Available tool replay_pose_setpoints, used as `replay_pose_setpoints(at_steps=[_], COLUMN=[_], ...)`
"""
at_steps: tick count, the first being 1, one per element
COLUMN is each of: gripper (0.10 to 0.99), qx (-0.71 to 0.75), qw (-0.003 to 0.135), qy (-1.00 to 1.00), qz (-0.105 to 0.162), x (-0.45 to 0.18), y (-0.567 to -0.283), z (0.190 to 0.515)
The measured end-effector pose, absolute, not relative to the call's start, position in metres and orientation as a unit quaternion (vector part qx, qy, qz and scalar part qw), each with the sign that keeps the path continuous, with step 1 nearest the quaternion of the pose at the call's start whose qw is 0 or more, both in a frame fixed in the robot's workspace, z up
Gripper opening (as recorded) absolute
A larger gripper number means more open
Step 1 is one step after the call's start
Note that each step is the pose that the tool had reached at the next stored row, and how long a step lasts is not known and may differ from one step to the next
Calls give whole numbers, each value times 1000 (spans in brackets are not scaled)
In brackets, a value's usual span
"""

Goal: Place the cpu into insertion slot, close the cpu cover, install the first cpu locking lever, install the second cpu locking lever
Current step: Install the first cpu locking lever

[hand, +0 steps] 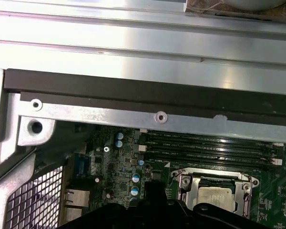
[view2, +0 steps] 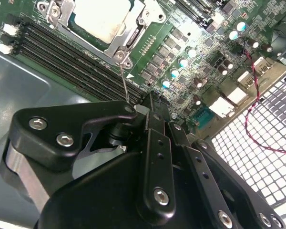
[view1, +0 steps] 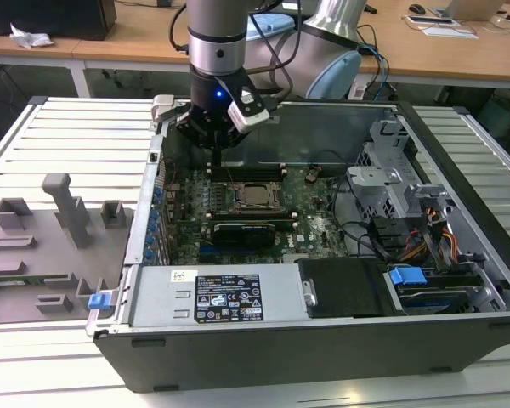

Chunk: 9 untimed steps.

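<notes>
Behind your rig, wooden desks line the room, and the open computer case (view1: 323,255) lies on a slatted metal counter (view1: 76,136) with a grey fixture tray (view1: 42,246) to the exterior view's left. Your arm reaches down into the case over the green motherboard (view1: 314,212), and the pincer (view1: 214,153) hangs just behind the socket, near the case's rear wall. Its fingers are pressed together; in the second wrist view a thin metal lever rod (view2: 124,83) rises from the socket corner to the pincer's black body. The cpu (view1: 255,195) sits in the insertion slot (view2: 136,28), its pale metal top showing through the window of the cpu cover (view2: 126,40), which lies flat over it. Long memory slots (hand: 205,145) run alongside the socket.
</notes>
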<state>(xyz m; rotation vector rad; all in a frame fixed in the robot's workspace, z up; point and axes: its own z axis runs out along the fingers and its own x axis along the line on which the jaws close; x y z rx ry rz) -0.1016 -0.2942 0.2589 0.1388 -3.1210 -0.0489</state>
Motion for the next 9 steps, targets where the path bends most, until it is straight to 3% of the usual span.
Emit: replay_pose_setpoints(at_steps=[9], gripper=[106], qx=[44], qw=[9], qy=[-999], qz=[-15], x=[-91], y=[-294], z=[259])
